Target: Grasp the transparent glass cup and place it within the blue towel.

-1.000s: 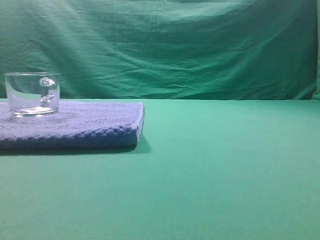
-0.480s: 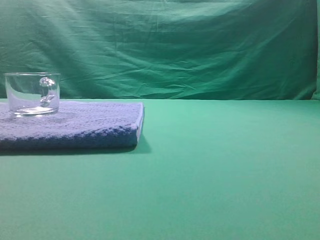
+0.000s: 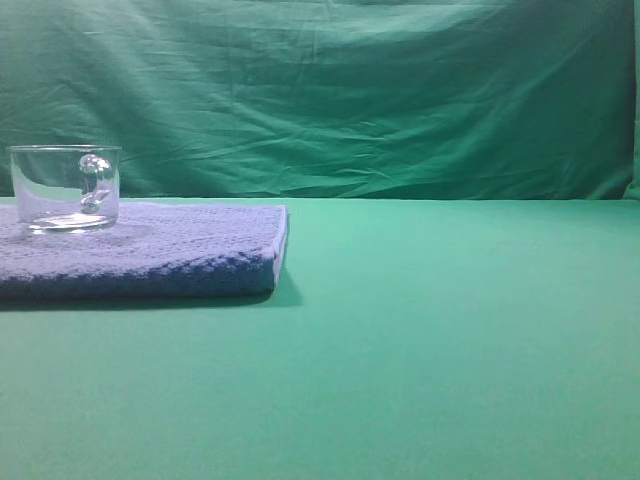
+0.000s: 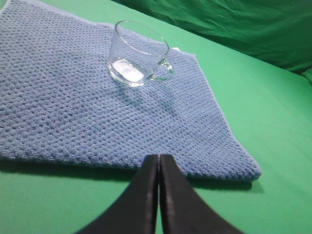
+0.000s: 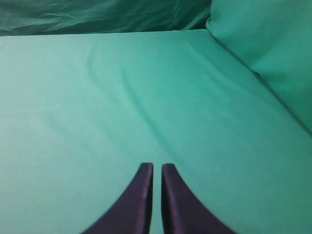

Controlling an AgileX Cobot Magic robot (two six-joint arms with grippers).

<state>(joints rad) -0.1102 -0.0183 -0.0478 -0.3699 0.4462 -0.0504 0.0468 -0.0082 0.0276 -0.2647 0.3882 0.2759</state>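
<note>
Toward eleven o'clock on the blue towel point(image 4: 87, 107), in the left wrist view, the transparent glass cup point(image 4: 139, 52) stands upright, handle pointing to about four o'clock. It should handle as rigid, slick and breakable, with a thick, probably weighty base; the straight wall or the handle loop looks the surest hold. The left gripper point(image 4: 159, 157) is empty, fingers together; the right gripper point(image 5: 157, 165) is empty, fingers nearly touching over bare green cloth point(image 5: 146, 87).
</note>
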